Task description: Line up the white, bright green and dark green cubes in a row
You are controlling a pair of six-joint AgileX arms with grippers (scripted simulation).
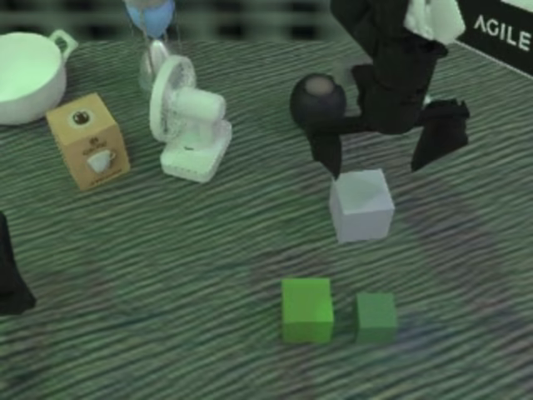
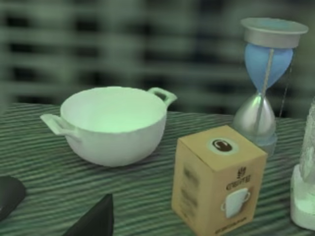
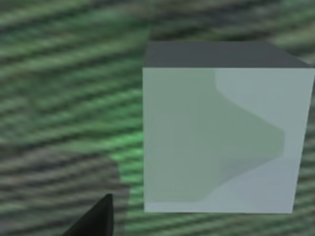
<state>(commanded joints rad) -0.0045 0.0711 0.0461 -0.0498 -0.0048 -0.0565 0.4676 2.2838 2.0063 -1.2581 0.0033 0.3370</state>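
Right gripper hangs over the table's right half, fingers spread wide, one black finger at the white cube's 11 o'clock corner, the other off at its 2 o'clock. Nothing is held; from above I cannot tell whether the near finger touches the cube. Right wrist view: cube's top face takes up the frame's right half, part shadowed, one dark fingertip beside it.

Left gripper sits parked at the table's left edge, 9 o'clock; its finger spread cannot be told.

Count of cubes: three.
- White cube, largest, right of centre.
- Bright green cube, at 7 o'clock from the white one, well apart from it.
- Dark green cube, smallest, just beside the bright green at its 3 o'clock, a narrow gap between.

Other items, one each: white two-handled pot at 10 o'clock, tan cardboard box with cup picture, white desk fan, blue hourglass, dark sphere.
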